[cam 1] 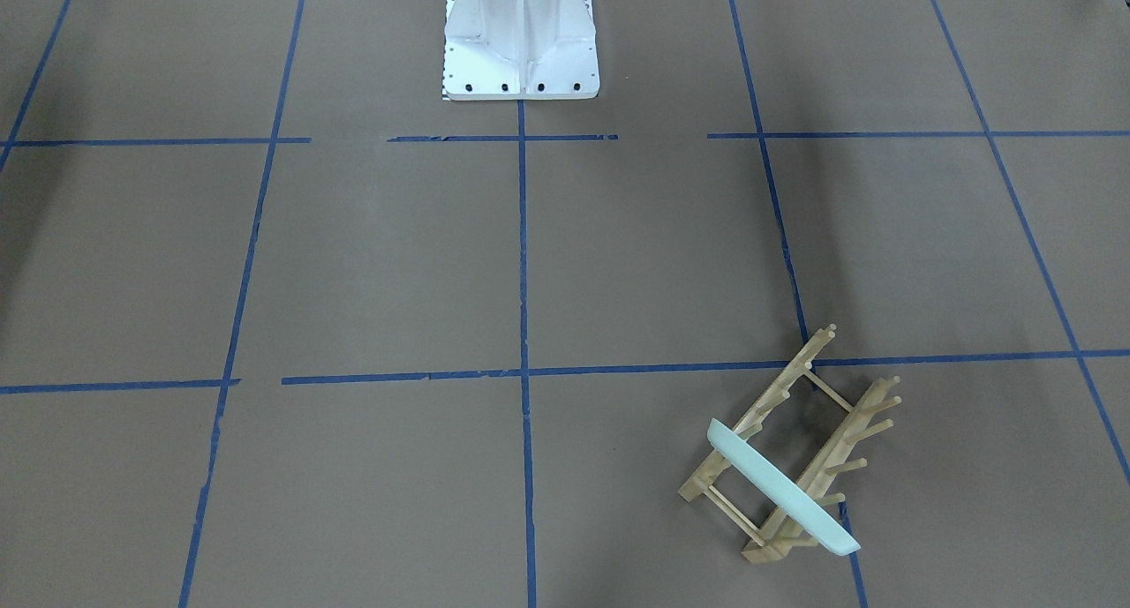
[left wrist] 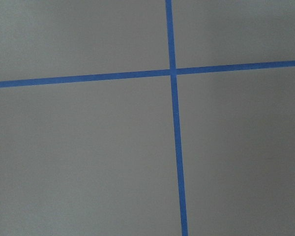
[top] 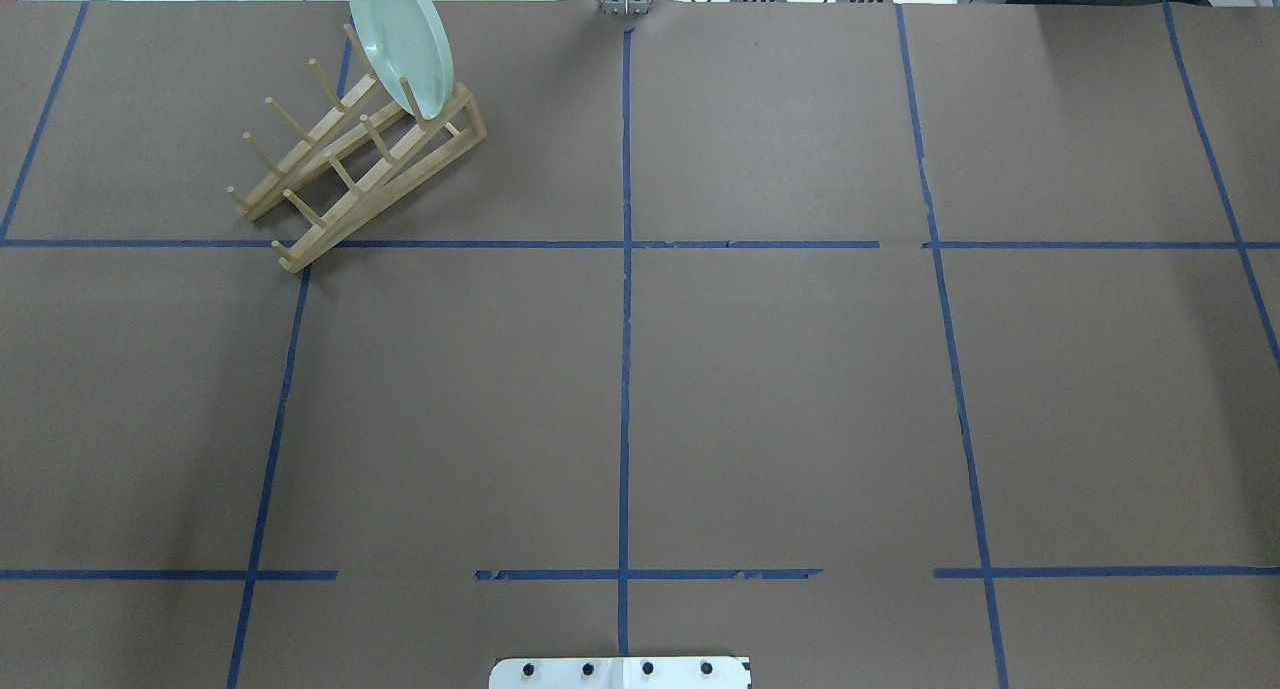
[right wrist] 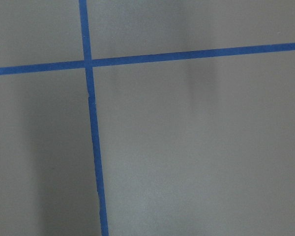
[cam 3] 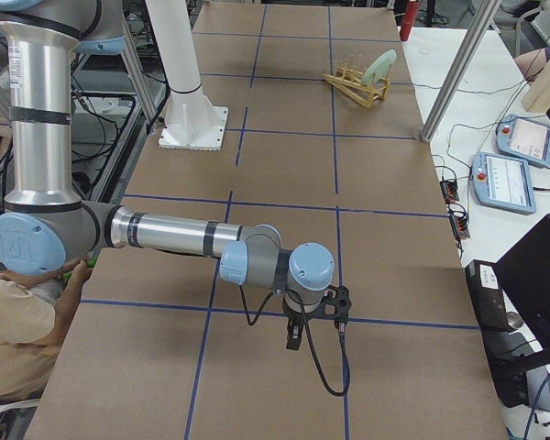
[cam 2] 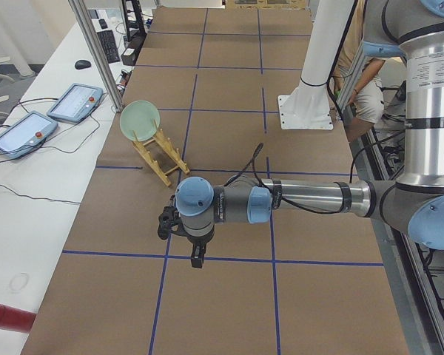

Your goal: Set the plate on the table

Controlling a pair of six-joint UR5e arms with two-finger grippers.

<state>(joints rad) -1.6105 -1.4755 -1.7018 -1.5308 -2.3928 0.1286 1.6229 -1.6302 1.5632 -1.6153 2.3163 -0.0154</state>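
The pale mint-green plate stands on edge in the end slot of a light wooden peg rack at the far left of the brown table. It also shows in the front view and in both side views. My left gripper hangs over the table, well short of the rack. My right gripper hangs over the table's other end, far from the plate. Both show only in side views, so I cannot tell whether they are open or shut. The wrist views show only taped table.
The white robot base stands at the table's near middle edge. Blue tape lines cross the table. Teach pendants and cables lie on the white bench past the far edge. A person sits beside the robot.
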